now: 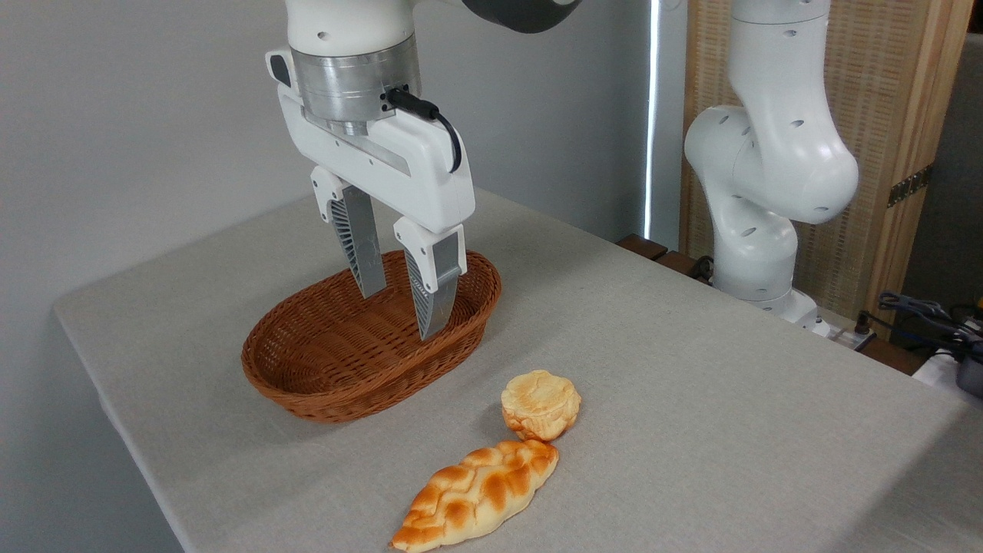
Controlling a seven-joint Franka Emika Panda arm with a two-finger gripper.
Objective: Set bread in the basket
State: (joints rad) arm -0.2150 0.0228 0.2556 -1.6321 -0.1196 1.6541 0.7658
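- Pincer [399,313] released, nothing between the fingers; hangs in front of the basket [307,384], tips seen against its far wall and interior. Height above the weave hard to judge from this single view.
- Bread [541,404] sits on the worktop [691,430], just right of the basket and in front of it, apart from the rim. Not yet picked up; basket empty.
- Braided loaf [476,495] lies directly in front of the bread, tip touching or nearly touching its lower edge. Cannot tell which.
- Risk: a finger landing on the loaf's tip during descent, given the close contact. Likely result: loaf nudged, bread pushed aside, grasp off-centre.
- Risk: wrong item taken. Loaf is larger and similar in colour; target is the small round scalloped one.
- Risk: scalloped, domed shape may roll or squeeze out if the fingers close on the upper curve rather than around the sides.
- Risk: low travel from the present pose could clip the basket's near rim and shift or tip it.
- Risk: on return, release too near the rim may leave the bread perched on the edge or back on the worktop.
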